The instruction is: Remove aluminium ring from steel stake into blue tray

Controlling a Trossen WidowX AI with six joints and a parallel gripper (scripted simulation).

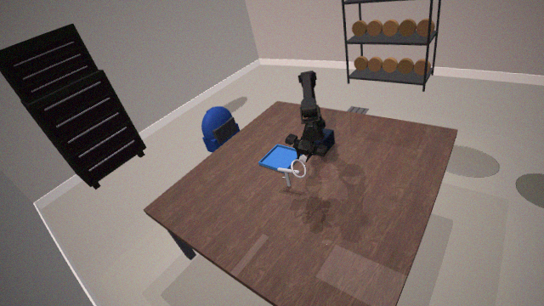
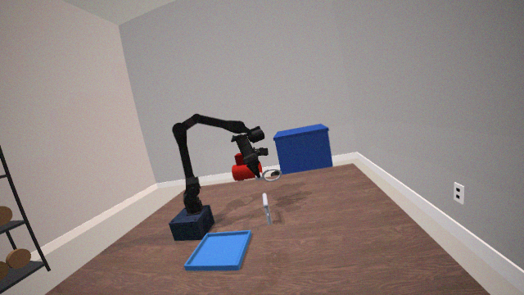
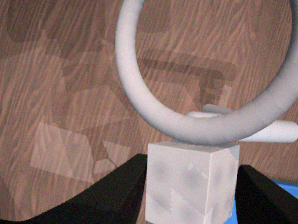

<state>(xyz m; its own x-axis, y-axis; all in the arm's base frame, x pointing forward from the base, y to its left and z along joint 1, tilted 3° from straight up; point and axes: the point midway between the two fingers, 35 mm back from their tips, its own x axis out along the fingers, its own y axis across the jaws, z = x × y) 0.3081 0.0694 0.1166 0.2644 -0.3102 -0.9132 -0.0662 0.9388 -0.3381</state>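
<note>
Silver-grey metal, held up in the air: one round ring (image 1: 304, 170) (image 2: 272, 180) (image 3: 127, 55). Hangs just past the tips of the one claw (image 1: 303, 157) (image 2: 259, 176) (image 3: 192, 165), not between the fingers but out in front of them. Joins on to one small block, the tab (image 1: 303, 157) (image 2: 259, 178) (image 3: 192, 180). Pinched by that tab, with one black finger on each side. Part open, only as wide as the tab, and shut snug on it.

Free of the one stake (image 1: 288, 180) (image 2: 268, 215), and higher than its one cross-bar (image 1: 284, 170) (image 2: 264, 200) (image 3: 277, 131). Not in the one blue tray (image 1: 272, 158) (image 2: 219, 251) (image 3: 287, 186) yet. Down low, flat on the one brown bench (image 1: 382, 170) (image 2: 327, 246) (image 3: 75, 100), near the stake. Also on the bench, one dark blue base (image 1: 329, 138) (image 2: 192, 225) under one black arm (image 1: 308, 89) (image 2: 186, 160).

Farther off, one tall shelf rack (image 1: 346, 51) (image 2: 19, 197), with ten round brown discs (image 1: 390, 28) (image 2: 18, 258) to count in the top view: five on one shelf, five on the next. Past the bench, one big blue box (image 2: 304, 149) and one red thing (image 2: 241, 172), partly hidden behind the arm.
</note>
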